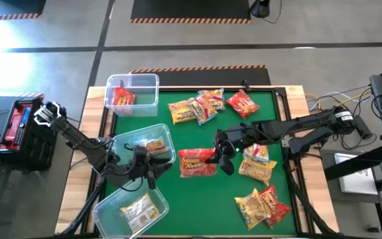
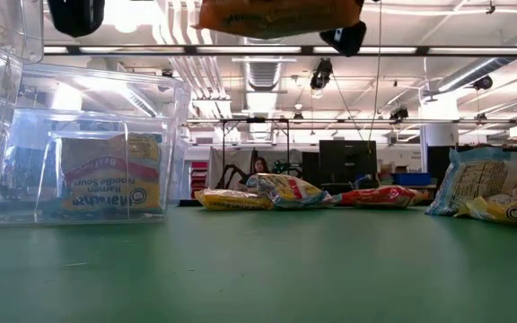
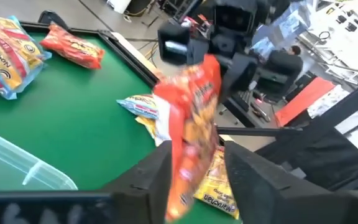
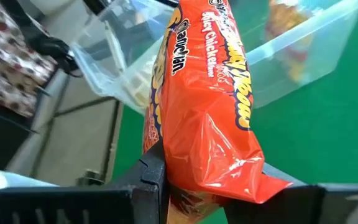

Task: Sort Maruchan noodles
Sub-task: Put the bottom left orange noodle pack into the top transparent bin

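Green table (image 1: 191, 199), right pincer (image 1: 225, 151) (image 1: 152, 167) gripping one red packet (image 1: 197, 162).

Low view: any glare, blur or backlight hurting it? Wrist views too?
Low view: bright ceiling lights backlight the scene, and the held orange packet at the top edge is dark. Glare streaks the clear bin wall. Left wrist view: that packet is blurred between the left tool fingers. Right wrist view: specular sheen on the wrapper; bins behind soft.

Packet (image 1: 197, 162) between bins (image 1: 144, 143) and noodles (image 1: 257, 166)
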{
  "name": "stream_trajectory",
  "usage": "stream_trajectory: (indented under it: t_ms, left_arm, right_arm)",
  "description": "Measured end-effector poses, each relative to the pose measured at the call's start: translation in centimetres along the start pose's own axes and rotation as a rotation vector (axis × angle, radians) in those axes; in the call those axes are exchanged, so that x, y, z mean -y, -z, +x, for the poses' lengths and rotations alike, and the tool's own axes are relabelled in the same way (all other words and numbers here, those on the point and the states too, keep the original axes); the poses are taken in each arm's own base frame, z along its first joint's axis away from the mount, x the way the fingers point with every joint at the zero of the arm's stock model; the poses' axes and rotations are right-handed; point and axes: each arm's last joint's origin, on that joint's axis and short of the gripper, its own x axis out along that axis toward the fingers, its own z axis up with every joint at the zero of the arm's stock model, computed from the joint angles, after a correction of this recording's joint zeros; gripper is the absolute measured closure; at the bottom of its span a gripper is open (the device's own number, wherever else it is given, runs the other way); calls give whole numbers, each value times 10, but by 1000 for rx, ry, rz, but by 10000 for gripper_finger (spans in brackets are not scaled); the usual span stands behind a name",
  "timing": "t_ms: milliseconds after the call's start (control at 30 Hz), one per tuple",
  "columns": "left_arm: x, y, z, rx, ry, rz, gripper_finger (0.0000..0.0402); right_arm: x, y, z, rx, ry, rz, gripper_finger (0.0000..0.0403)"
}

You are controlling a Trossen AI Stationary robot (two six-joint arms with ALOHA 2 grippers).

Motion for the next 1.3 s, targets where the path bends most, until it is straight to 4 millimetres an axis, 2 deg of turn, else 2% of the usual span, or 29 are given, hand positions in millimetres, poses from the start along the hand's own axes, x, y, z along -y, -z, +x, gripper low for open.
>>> stream_trajectory:
  t_ms: [200,400,633,1167,1300]
  left_arm:
    - [-9,-3,5,-2,-59,72,192]
    - [-18,-30,12,12,-65,224,143]
    - [-30,-55,24,-65,31,293,137]
    - [-38,-67,48,-95,160,346,138]
    - [-40,-69,51,-109,187,340,151]
  right_arm:
    - [10,-18,-13,-1,56,-122,310]
    - [15,-32,-21,50,76,-176,310]
    - [13,-38,-22,75,68,-185,310]
    - [15,-44,-8,113,61,-278,310]
    - [16,-46,-4,126,59,-303,310]
